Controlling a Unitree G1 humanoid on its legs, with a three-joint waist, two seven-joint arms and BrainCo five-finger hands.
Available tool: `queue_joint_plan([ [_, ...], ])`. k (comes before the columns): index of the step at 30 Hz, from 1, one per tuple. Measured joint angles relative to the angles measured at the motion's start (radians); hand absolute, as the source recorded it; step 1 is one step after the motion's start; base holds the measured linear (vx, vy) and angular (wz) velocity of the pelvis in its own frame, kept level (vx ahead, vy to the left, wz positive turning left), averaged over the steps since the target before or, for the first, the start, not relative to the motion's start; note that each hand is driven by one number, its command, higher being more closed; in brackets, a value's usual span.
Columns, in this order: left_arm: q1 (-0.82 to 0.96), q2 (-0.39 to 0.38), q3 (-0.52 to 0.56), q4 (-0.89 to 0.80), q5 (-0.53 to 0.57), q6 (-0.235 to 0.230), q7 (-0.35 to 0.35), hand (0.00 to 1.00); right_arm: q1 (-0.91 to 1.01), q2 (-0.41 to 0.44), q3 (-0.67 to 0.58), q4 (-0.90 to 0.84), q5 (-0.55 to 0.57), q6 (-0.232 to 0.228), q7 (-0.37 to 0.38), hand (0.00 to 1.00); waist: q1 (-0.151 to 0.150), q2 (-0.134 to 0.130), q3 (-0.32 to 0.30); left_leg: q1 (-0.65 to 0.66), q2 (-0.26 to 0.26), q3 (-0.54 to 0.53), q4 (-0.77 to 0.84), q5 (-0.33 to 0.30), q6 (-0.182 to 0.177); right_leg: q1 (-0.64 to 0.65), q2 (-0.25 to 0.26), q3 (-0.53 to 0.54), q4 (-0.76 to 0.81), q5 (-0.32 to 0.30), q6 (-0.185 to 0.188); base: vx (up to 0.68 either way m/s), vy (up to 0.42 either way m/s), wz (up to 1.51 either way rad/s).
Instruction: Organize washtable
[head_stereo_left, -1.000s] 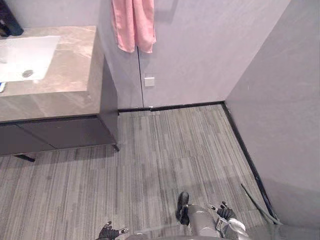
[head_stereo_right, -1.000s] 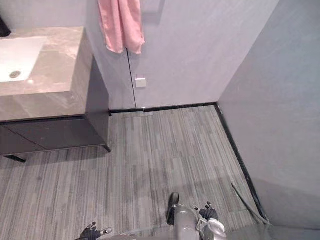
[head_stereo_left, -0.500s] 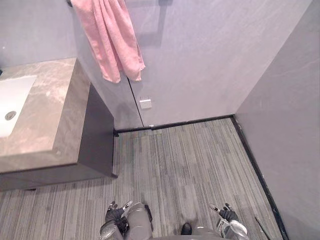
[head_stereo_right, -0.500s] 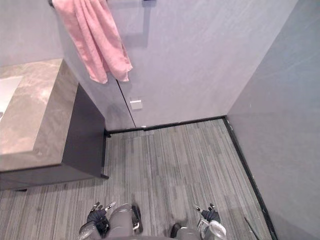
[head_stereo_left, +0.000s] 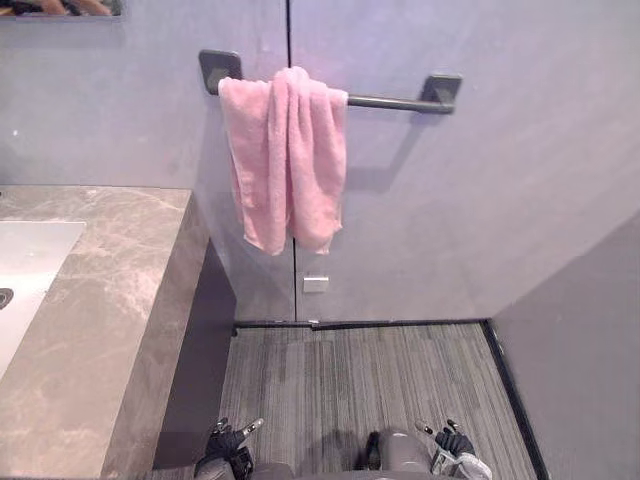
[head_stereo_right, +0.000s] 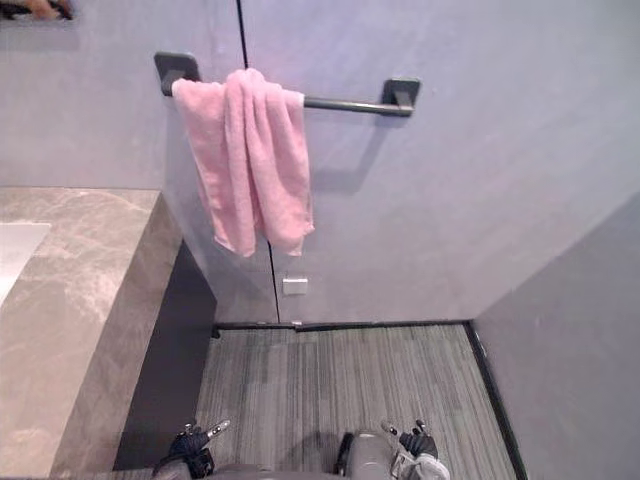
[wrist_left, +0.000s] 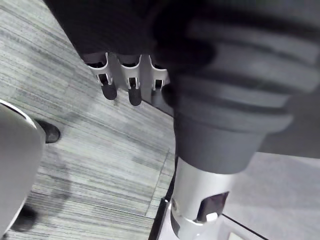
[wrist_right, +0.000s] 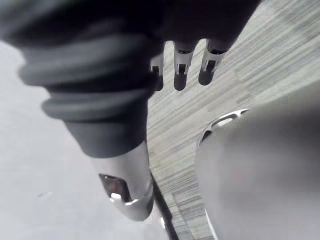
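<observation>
The washtable's marble top (head_stereo_left: 110, 310) runs along the left, with the edge of a white sink (head_stereo_left: 25, 265) set in it. A pink towel (head_stereo_left: 288, 160) hangs bunched over the left end of a dark wall rail (head_stereo_left: 395, 102). My left hand (head_stereo_left: 228, 441) hangs low at the bottom edge beside the cabinet, open and holding nothing; its straight fingers (wrist_left: 130, 90) show over the floor. My right hand (head_stereo_left: 452, 441) hangs low at the bottom right, also open and holding nothing, its fingers (wrist_right: 179, 70) relaxed above the floor.
The dark cabinet side (head_stereo_left: 205, 345) drops from the counter to the striped grey floor (head_stereo_left: 360, 375). A small white wall plate (head_stereo_left: 315, 284) sits below the towel. A grey side wall (head_stereo_left: 580, 360) closes the right. A mirror edge (head_stereo_left: 60, 7) shows at top left.
The whole picture has shifted: the camera has tipped up and turned, bringing the rail and the full towel into view. Both hands stay low at my sides, open.
</observation>
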Motion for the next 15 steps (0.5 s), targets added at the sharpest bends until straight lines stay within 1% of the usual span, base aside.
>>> queue_joint_plan([
  [1,0.005,-0.003,0.008,-0.001,0.0,-0.001,0.0,0.0,0.001,0.001,0.0,-0.002,0.0,0.0,0.0,0.0,-0.001,0.0,0.0,0.019,0.004,-0.016,0.001,-0.022,-0.033,0.002,0.015,0.023,-0.139,0.079,0.0,0.45,-0.192,0.78],
  [2,0.008,-0.004,0.018,-0.002,0.001,-0.001,0.0,0.0,0.003,0.002,0.0,-0.002,0.0,0.001,0.0,0.0,0.0,-0.002,-0.001,0.03,0.004,-0.024,0.003,-0.037,-0.048,0.004,0.017,0.04,-0.18,0.113,-0.003,0.47,-0.242,0.92],
  [3,0.01,-0.019,0.051,0.0,0.001,0.0,0.001,0.0,0.004,0.005,-0.002,-0.005,0.002,0.001,0.002,0.0,-0.006,-0.002,-0.002,0.064,0.012,-0.047,0.014,-0.08,-0.076,0.015,0.018,0.067,-0.148,0.229,-0.033,0.45,-0.233,0.63],
  [4,0.015,-0.043,0.068,0.0,0.001,0.0,-0.001,0.0,-0.003,-0.007,0.001,-0.007,-0.002,0.002,0.001,0.0,0.001,0.022,-0.005,0.076,0.03,-0.055,0.023,-0.085,-0.084,0.018,0.024,0.044,-0.1,0.186,-0.041,0.52,-0.276,0.71],
  [5,0.016,-0.061,0.078,-0.004,0.006,-0.003,-0.001,0.0,-0.003,-0.011,-0.007,-0.01,-0.001,-0.003,0.001,0.0,0.003,0.046,-0.008,0.064,0.047,-0.053,0.064,-0.079,-0.093,0.018,0.02,0.02,-0.049,0.119,-0.048,0.39,-0.206,0.42],
  [6,0.016,-0.065,0.077,-0.006,0.009,-0.004,-0.001,0.0,-0.004,-0.016,-0.008,-0.01,-0.001,-0.002,0.001,0.0,0.003,0.052,-0.009,0.059,0.052,-0.053,0.083,-0.075,-0.1,0.021,0.019,0.011,-0.037,0.103,-0.052,0.39,-0.235,0.55],
  [7,0.016,-0.071,0.078,-0.012,0.018,-0.001,-0.001,0.0,-0.004,-0.02,-0.009,-0.01,0.0,-0.001,0.001,0.0,-0.004,0.062,-0.012,0.03,0.073,-0.054,0.158,-0.067,-0.115,0.04,0.02,-0.019,-0.033,0.076,-0.062,0.37,-0.238,0.58],
  [8,0.013,-0.072,0.08,-0.024,0.019,0.0,-0.002,0.0,-0.002,-0.02,-0.008,-0.01,0.0,0.002,-0.001,0.0,-0.012,0.068,-0.013,-0.029,0.104,-0.046,0.297,-0.045,-0.161,0.081,0.028,-0.05,-0.054,0.059,-0.072,0.36,-0.242,0.59],
  [9,0.015,-0.072,0.085,-0.029,0.019,-0.001,-0.002,0.0,-0.001,-0.021,-0.006,-0.011,0.0,0.004,-0.002,0.0,-0.014,0.067,-0.012,-0.063,0.119,-0.038,0.361,-0.03,-0.187,0.102,0.035,-0.056,-0.068,0.053,-0.073,0.32,-0.223,0.41],
  [10,0.021,-0.078,0.099,-0.04,0.019,-0.001,-0.002,0.0,0.0,-0.023,-0.004,-0.007,0.001,0.006,-0.002,0.0,-0.008,0.063,-0.006,-0.112,0.171,0.004,0.487,-0.027,-0.207,0.155,0.057,-0.066,-0.109,0.049,-0.08,0.3,-0.168,0.12],
  [11,0.024,-0.079,0.099,-0.045,0.019,-0.002,-0.004,0.0,0.007,-0.024,-0.003,-0.005,0.002,0.009,-0.004,0.0,0.004,0.068,-0.009,-0.135,0.21,0.067,0.544,-0.033,-0.196,0.216,0.074,-0.073,-0.156,0.052,-0.085,0.29,-0.129,0.04],
  [12,0.024,-0.079,0.098,-0.046,0.019,-0.002,-0.006,0.0,0.01,-0.023,-0.003,-0.005,0.002,0.009,-0.004,0.0,0.005,0.066,-0.011,-0.143,0.219,0.093,0.543,-0.042,-0.182,0.236,0.076,-0.076,-0.174,0.052,-0.085,0.25,-0.066,0.02],
  [13,0.024,-0.077,0.096,-0.05,0.019,-0.002,-0.014,0.0,0.014,-0.021,-0.001,-0.005,0.008,0.01,-0.004,0.0,0.005,0.064,-0.012,-0.162,0.219,0.131,0.502,-0.056,-0.158,0.266,0.075,-0.078,-0.205,0.054,-0.083,0.19,-0.023,-0.01],
  [14,0.025,-0.077,0.094,-0.051,0.019,-0.003,-0.018,0.0,0.012,-0.022,0.001,-0.006,0.012,0.009,-0.004,0.0,0.006,0.064,-0.014,-0.183,0.206,0.142,0.412,-0.057,-0.156,0.278,0.07,-0.073,-0.223,0.057,-0.078,0.17,0.003,-0.05],
  [15,0.025,-0.077,0.093,-0.051,0.018,-0.003,-0.019,0.0,0.011,-0.022,0.001,-0.006,0.012,0.009,-0.004,0.0,0.006,0.064,-0.014,-0.192,0.198,0.139,0.364,-0.056,-0.156,0.282,0.069,-0.068,-0.227,0.059,-0.075,0.21,0.106,-0.25],
])
